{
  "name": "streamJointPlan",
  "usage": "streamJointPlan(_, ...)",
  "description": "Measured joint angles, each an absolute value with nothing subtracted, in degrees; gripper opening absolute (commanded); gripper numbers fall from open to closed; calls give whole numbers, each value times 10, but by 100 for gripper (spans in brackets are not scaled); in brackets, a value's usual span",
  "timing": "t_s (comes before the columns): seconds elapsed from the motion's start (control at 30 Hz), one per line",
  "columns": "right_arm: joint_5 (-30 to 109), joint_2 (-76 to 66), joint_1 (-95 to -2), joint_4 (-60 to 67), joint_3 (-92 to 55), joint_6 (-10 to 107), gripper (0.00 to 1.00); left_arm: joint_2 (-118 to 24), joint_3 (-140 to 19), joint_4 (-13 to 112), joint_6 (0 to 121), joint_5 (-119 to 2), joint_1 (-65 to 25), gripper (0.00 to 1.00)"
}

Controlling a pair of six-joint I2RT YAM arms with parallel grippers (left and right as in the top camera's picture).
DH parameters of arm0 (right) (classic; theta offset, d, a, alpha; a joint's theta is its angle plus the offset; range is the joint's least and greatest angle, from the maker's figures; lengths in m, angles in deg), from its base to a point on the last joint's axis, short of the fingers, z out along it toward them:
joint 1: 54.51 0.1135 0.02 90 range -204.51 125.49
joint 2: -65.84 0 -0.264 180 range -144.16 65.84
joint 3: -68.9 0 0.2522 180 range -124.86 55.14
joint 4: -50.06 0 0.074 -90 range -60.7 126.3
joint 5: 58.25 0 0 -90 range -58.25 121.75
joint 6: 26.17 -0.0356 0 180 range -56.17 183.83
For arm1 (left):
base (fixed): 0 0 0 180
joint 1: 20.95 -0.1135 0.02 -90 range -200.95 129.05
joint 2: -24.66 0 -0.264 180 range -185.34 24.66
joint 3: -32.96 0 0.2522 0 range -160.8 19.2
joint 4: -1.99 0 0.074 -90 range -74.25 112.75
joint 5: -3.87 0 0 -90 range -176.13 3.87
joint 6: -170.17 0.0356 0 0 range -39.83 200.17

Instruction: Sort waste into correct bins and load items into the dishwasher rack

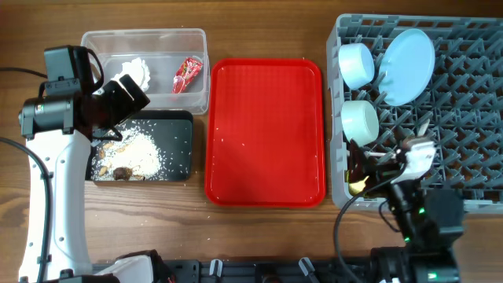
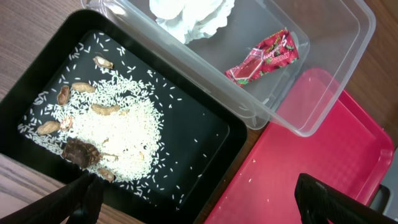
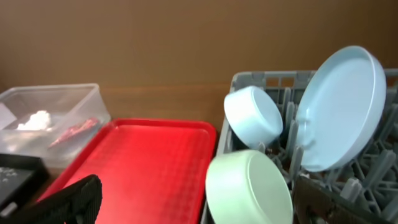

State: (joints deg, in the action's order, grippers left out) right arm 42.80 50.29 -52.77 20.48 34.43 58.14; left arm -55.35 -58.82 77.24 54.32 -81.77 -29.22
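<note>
Lab-style robot workbench, wooden table [image 1: 259, 228], plain brown wall [image 3: 186, 37], dishwasher rack [image 1: 471, 134] staged beside red tray [image 1: 263, 134]

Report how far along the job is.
Done: tissue and wrapper in the clear tub, scraps in the black tray, plate, blue bowl and mint bowl in the rack. In hand: nothing; left gripper and right gripper open. Left: a few crumbs on the red tray; cup and cutlery unclear.

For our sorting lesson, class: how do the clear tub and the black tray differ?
The clear tub is see-through and deeper; the black tray is opaque and shallow. The tub holds tissue and a wrapper; the tray holds food scraps. Both are rectangular.
</note>
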Motion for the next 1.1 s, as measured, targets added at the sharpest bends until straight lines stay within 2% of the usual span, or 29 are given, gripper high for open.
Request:
streamJointPlan(0.17, 425, 587, -528, 268, 446, 582, 100, -553, -588, 772, 543, -817, -292, 100)
streamJointPlan(0.43, 422, 643, -528, 359, 537, 588, 100, -553, -588, 772, 543, -817, -292, 100)
streamJointPlan(1.1, 421, 647, -528, 371, 548, 627, 100, -553, -588, 772, 543, -818, -292, 100)
